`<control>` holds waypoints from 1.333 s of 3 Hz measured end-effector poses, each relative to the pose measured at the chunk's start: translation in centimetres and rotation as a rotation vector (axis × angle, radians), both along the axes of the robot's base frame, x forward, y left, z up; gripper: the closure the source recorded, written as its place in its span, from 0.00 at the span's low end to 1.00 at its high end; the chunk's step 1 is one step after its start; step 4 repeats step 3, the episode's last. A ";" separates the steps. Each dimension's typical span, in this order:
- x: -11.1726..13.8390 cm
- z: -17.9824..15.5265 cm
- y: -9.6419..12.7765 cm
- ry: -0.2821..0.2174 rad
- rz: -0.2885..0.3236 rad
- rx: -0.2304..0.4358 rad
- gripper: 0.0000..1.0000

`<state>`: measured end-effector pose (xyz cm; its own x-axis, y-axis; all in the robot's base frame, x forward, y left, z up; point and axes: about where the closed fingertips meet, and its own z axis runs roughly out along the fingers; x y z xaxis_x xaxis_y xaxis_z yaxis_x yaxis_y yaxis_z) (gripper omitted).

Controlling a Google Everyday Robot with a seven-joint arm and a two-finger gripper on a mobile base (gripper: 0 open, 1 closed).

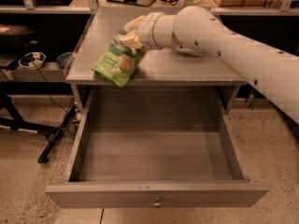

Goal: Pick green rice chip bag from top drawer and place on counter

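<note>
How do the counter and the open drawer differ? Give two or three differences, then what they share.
The counter is a flat top carrying the green bag, with the gripper at the bag's upper end; the drawer is a walled box holding nothing. The counter sits higher; the drawer is pulled out toward the camera. Both are grey.

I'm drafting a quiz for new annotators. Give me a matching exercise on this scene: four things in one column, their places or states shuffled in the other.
1 green rice chip bag
2 top drawer
3 tool
4 knob

A pulled out, open
B at the bag's upper end, above the counter
C middle of the drawer front
D resting on the counter's front left part

Pairs: 1-D, 2-A, 3-B, 4-C
</note>
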<state>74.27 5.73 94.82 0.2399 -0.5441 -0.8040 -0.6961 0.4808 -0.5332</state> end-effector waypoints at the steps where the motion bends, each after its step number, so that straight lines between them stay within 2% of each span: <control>1: 0.0 0.0 0.0 0.000 0.000 0.000 0.04; 2: 0.0 0.0 0.0 0.000 0.000 0.000 0.00; 4: 0.0 0.0 0.0 0.000 0.000 0.000 0.00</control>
